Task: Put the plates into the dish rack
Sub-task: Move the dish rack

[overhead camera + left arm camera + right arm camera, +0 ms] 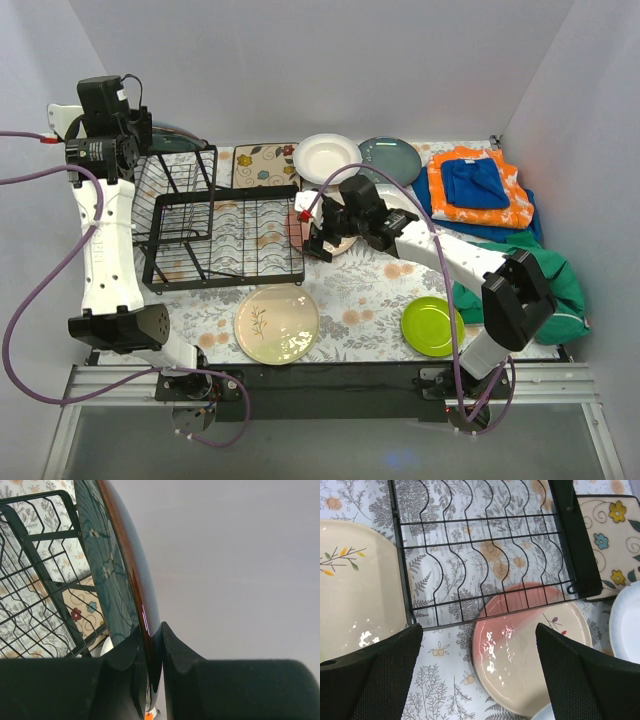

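The black wire dish rack (225,235) stands left of centre with no plates in it. My left gripper (140,135) is raised over the rack's far left corner, shut on the rim of a dark blue-grey plate (112,565) held on edge (170,133); in the wrist view both pads of the left gripper (151,629) pinch that rim. My right gripper (479,632) hovers open above the pink-cream plate (530,660), which lies flat with its left edge under the rack's (485,545) right side. In the top view the right gripper (318,238) covers most of that plate (345,245).
Lying flat are a cream sprig plate (277,323), a lime green plate (431,325), a white deep plate (327,157) and a blue-grey plate (390,160). A square floral tile (265,165) sits behind the rack. Orange and blue towels (478,187) and a green cloth (545,275) lie at the right.
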You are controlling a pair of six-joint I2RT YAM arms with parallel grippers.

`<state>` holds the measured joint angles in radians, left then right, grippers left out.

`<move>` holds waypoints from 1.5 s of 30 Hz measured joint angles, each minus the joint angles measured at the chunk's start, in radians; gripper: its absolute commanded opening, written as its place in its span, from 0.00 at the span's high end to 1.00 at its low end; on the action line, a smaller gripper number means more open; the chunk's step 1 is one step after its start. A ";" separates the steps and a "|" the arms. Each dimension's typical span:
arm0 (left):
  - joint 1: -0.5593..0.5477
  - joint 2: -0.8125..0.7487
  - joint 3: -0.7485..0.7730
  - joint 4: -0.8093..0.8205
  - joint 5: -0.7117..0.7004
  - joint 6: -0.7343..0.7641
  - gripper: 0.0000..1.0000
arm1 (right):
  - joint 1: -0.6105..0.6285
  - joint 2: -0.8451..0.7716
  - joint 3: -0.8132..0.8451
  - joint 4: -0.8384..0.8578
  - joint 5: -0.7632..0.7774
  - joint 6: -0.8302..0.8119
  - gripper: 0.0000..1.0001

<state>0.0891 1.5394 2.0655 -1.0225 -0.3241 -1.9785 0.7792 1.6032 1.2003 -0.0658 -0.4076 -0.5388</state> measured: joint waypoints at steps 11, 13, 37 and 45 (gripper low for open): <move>0.000 -0.046 0.011 -0.039 0.002 0.000 1.00 | 0.052 0.187 0.028 0.023 -0.067 -0.095 0.03; 0.000 -0.061 0.010 -0.045 0.003 0.000 1.00 | 0.066 0.238 0.049 0.032 -0.058 -0.105 0.03; 0.000 -0.179 -0.092 -0.039 0.003 0.000 1.00 | 0.148 0.257 0.212 -0.002 -0.034 -0.042 0.11; 0.000 -0.218 -0.117 -0.038 0.005 0.000 1.00 | 0.189 0.252 0.137 -0.066 -0.044 -0.073 0.25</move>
<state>0.0891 1.3216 1.9488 -1.0603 -0.3195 -1.9789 0.9684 1.8553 1.3376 -0.1318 -0.4519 -0.6121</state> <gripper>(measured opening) 0.115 0.807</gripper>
